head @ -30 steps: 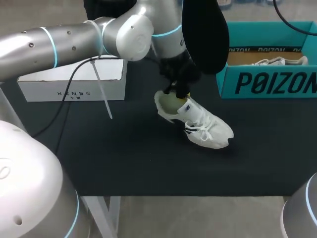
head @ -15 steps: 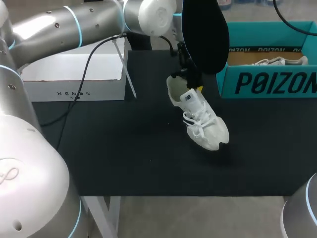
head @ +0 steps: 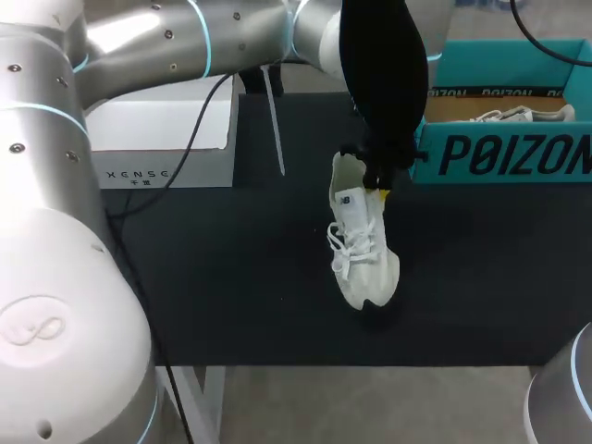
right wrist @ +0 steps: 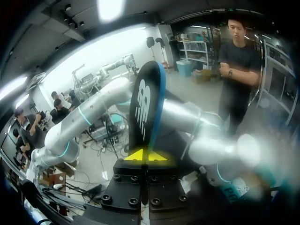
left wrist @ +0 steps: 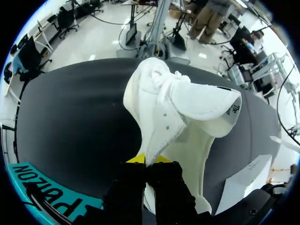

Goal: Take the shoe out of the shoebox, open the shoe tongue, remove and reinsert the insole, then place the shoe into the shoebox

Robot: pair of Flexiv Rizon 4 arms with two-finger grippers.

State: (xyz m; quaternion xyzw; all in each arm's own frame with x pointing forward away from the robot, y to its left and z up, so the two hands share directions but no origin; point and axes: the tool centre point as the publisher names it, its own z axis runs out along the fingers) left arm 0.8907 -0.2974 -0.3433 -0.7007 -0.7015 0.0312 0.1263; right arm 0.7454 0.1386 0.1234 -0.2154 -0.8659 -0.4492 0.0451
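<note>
A white shoe (head: 363, 250) hangs heel-up and toe-down over the black table (head: 203, 277), its toe pointing at the front edge. My left gripper (head: 377, 182), reaching in across the table, is shut on the side of the shoe's collar. In the left wrist view the gripper (left wrist: 149, 161) pinches the collar wall, and the shoe (left wrist: 173, 108) shows its open tongue and laces ahead of the fingers. The black insole (head: 384, 65) is held high, close to the head camera. My right gripper (right wrist: 146, 157) is shut on the insole (right wrist: 147, 103), which stands upright between its yellow tips.
The teal shoebox (head: 499, 153) stands open at the back right, just right of the held shoe, with a second white shoe (head: 518, 115) inside. The shoebox (left wrist: 47, 199) also shows beside the left gripper. A flat white box (head: 139, 139) lies at the back left.
My left arm has swung the shoe to the right toward the shoebox and turned it, so the toe now points at the front edge. The insole has stayed where it was.
</note>
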